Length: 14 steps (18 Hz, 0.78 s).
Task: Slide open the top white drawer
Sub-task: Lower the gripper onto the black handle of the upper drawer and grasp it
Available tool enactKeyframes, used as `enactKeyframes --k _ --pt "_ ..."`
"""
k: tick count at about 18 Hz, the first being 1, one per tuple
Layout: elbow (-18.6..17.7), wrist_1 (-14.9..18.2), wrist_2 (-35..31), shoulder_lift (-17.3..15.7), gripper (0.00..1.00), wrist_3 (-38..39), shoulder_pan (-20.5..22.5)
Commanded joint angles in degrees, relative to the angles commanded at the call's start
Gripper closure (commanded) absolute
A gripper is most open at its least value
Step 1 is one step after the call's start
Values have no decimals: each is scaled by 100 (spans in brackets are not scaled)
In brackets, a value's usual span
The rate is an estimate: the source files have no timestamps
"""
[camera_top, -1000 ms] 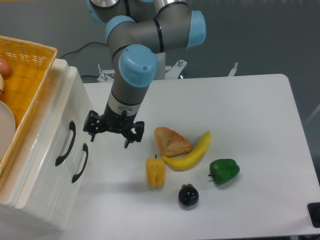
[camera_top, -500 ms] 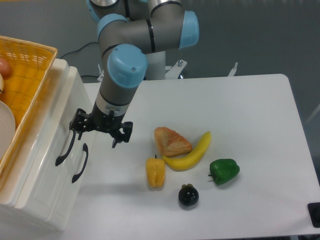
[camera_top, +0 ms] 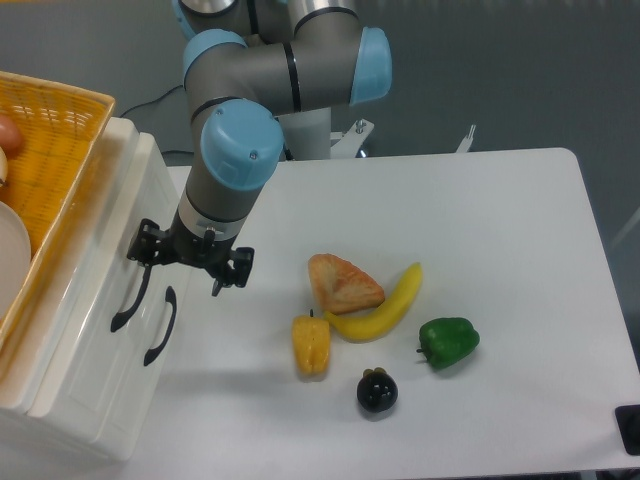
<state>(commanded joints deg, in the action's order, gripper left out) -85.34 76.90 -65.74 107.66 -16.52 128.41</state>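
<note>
The white cabinet stands at the left, and the top white drawer [camera_top: 108, 262] is closed flush with its front. Its curved black handle [camera_top: 127, 300] is the one nearer the cabinet's top. My gripper [camera_top: 180, 268] hangs open right in front of the drawer faces, pointing down. One fingertip [camera_top: 136, 253] is at the upper end of that handle, touching or almost touching it. The other fingertip [camera_top: 218, 285] is out over the table. Nothing sits between the fingers.
The lower drawer's black handle [camera_top: 160, 326] is just right of the upper one. A yellow wicker basket [camera_top: 55, 130] rests on top of the cabinet. A pastry [camera_top: 343, 283], banana [camera_top: 388, 303], yellow pepper [camera_top: 311, 344], green pepper [camera_top: 448, 340] and a dark round fruit [camera_top: 377, 391] lie mid-table.
My gripper has travelled left across the table, from beside the pastry to the cabinet front, staying open. The drawers and the food have not moved.
</note>
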Motion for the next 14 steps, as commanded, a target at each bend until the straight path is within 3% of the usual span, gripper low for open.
enactKeyframes --k 14 --pt "-18 -26 97 79 0 53 -114"
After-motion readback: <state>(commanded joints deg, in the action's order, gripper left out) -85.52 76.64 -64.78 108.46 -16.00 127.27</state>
